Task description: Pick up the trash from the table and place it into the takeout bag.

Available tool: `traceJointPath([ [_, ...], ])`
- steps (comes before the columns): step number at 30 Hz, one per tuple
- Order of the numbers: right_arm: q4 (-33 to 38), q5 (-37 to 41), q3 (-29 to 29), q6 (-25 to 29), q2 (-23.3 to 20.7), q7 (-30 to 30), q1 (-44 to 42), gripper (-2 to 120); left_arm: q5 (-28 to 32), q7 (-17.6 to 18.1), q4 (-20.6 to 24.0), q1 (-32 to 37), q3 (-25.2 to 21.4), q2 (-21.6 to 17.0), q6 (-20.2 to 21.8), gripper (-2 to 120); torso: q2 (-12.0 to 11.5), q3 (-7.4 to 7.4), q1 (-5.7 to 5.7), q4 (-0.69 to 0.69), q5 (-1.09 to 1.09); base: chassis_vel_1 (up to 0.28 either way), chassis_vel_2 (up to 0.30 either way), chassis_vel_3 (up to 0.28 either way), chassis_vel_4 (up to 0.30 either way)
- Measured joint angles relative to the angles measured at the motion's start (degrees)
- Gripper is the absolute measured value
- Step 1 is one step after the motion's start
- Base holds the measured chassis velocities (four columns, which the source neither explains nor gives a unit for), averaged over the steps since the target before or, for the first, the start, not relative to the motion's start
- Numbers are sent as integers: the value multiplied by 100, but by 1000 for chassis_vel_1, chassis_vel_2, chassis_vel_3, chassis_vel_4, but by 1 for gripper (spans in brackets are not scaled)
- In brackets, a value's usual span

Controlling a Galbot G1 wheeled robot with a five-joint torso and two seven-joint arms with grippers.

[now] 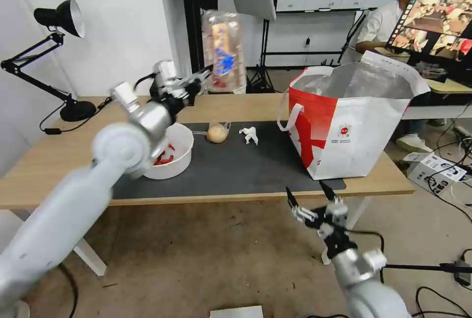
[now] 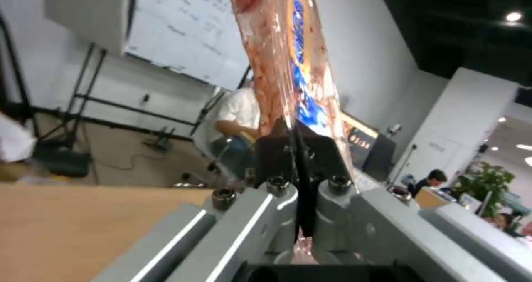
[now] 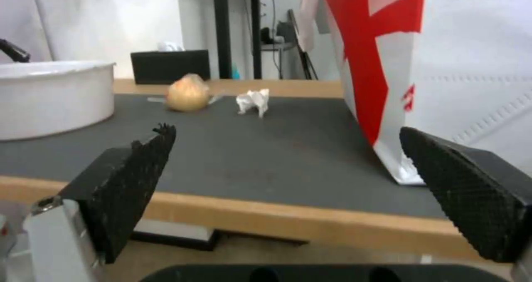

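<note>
Left gripper [image 1: 200,78] jaws clamp plastic tray [image 1: 224,52] aloft | right gripper [image 1: 310,199] jaws spread below table [image 1: 44,160] edge

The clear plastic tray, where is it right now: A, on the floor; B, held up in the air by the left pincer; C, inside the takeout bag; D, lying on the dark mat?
B: the left pincer is shut on the lower edge of the clear plastic tray, which stands upright in the air above the table's far side.
</note>
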State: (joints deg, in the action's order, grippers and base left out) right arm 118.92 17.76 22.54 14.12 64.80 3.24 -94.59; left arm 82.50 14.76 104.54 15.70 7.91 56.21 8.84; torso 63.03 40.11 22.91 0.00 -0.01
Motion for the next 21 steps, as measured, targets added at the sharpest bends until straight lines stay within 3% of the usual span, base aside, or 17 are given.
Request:
traceJointPath([
  [1,0,-70,9,13,50,19,-40,100,-18,56,-239,-291,230,237,-52,0,0,0,0,0,3,0,0,0,0],
  [2,0,-70,9,13,50,19,-40,100,-18,56,-239,-291,230,237,-52,0,0,0,0,0,3,0,0,0,0],
  [5,16,-232,14,20,172,57,-130,100,-148,141,-921,-957,727,949,-99,0,-1,0,2,-2,3,0,0,0,0],
  [6,16,-232,14,20,172,57,-130,100,-148,141,-921,-957,727,949,-99,0,-1,0,2,-2,3,0,0,0,0],
  [9,56,-327,12,20,258,62,-194,100,-507,238,-1464,-1306,1089,1542,-160,0,-1,0,1,0,3,0,0,0,0],
  [10,56,-327,12,20,258,62,-194,100,-507,238,-1464,-1306,1089,1542,-160,0,-1,0,1,0,3,0,0,0,0],
  [13,81,-441,-36,16,343,62,-281,100,-1233,358,-2023,-1467,1550,2166,-268,0,-1,0,1,-1,3,0,0,0,0],
  [21,82,-602,-174,16,453,52,-364,100,-2401,403,-2890,-1533,2113,2890,-317,0,-1,0,1,0,2,0,0,0,0],
])
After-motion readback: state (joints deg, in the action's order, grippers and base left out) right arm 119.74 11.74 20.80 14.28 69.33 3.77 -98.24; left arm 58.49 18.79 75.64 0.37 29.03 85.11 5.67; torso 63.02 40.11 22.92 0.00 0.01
